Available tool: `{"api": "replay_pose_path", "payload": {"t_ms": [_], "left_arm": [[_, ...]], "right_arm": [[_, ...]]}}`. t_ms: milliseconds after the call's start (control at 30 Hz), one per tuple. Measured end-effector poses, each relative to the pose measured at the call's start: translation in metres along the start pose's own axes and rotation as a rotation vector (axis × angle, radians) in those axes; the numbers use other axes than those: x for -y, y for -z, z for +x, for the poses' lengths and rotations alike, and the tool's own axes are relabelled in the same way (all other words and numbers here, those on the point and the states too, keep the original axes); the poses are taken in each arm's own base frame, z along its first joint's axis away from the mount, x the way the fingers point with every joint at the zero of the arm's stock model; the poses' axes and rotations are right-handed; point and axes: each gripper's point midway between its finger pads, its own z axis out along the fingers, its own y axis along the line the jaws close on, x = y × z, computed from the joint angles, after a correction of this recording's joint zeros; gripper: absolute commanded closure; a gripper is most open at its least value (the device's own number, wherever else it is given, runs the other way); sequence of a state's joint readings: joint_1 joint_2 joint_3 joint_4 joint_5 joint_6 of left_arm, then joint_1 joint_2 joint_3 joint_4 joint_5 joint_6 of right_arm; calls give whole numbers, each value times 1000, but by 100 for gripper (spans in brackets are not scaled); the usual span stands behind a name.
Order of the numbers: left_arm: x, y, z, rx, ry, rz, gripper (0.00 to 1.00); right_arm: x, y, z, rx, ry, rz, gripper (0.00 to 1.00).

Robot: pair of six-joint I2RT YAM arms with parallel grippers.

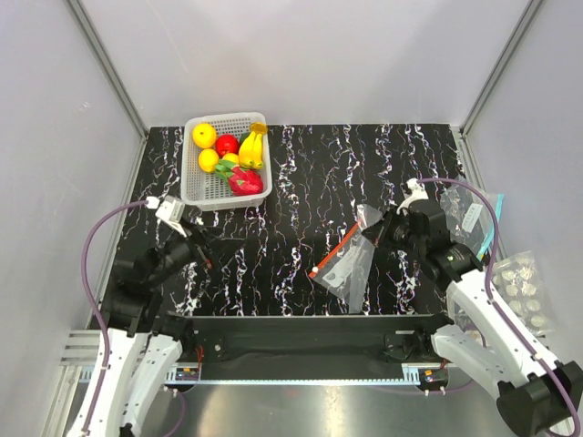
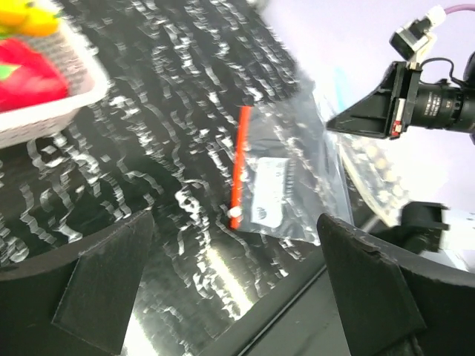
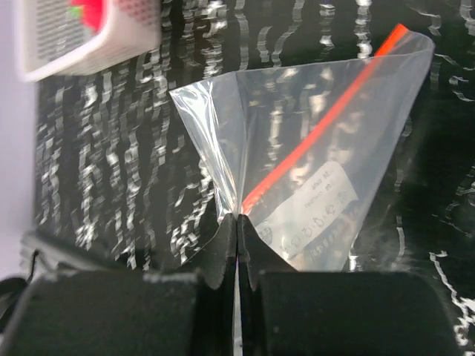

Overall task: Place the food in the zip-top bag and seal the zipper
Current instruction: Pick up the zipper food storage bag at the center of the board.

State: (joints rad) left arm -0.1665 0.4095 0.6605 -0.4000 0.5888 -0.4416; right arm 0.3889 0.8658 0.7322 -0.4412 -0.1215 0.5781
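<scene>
While the right gripper pinches one corner of the clear plastic bag, the open left gripper sits nearer the white mesh basket of fruit.

Table: black, white veins
Basket: white mesh
Zip-top bag: clear
Zipper: red-orange
Banana bunch: yellow
Dragon fruit: pink-red, green leaves
Round fruits: yellow-orange

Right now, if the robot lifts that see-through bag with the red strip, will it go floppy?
Probably floppy: where the right gripper pinches the zip-top bag, the plastic bunches into folds. It looks thin and empty, so it is likely very light. Its shiny film might slip if tugged.
</scene>
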Motion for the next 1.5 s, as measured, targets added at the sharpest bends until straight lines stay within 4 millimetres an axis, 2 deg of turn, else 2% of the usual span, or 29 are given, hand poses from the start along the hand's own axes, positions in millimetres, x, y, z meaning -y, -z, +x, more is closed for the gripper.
{"api": "replay_pose_path", "payload": {"t_ms": [100, 200, 367, 533, 633, 700, 800, 933, 1067, 1200, 1500], "left_arm": [[10, -15, 6, -51, 13, 56, 1], [23, -34, 29, -153, 29, 102, 1], [34, -69, 87, -379, 46, 89, 1], [10, -95, 134, -535, 77, -42, 1], [2, -106, 149, -590, 84, -81, 1], [1, -113, 160, -630, 81, -87, 2], [5, -118, 182, -692, 74, -81, 9], [9, -121, 208, -760, 80, -79, 13], [8, -125, 224, -795, 88, -84, 20], [7, -128, 231, -799, 106, -83, 30], [10, -135, 242, -790, 156, -62, 36]], "right_arm": [[-15, 10, -1, 2, 26, -81, 100], [-20, 12, 2, -15, 44, -114, 100], [-20, 12, 4, -17, 55, -120, 100], [-14, 10, 12, -4, 61, -131, 100], [-10, 8, 17, -13, 59, -124, 100], [-8, 8, 20, -15, 58, -122, 100], [-6, 10, 23, -7, 59, -126, 100], [-5, 12, 24, 3, 61, -132, 100], [-5, 12, 24, 3, 60, -132, 100], [-5, 14, 24, 7, 59, -134, 100], [-7, 18, 23, 27, 55, -148, 100]]}}
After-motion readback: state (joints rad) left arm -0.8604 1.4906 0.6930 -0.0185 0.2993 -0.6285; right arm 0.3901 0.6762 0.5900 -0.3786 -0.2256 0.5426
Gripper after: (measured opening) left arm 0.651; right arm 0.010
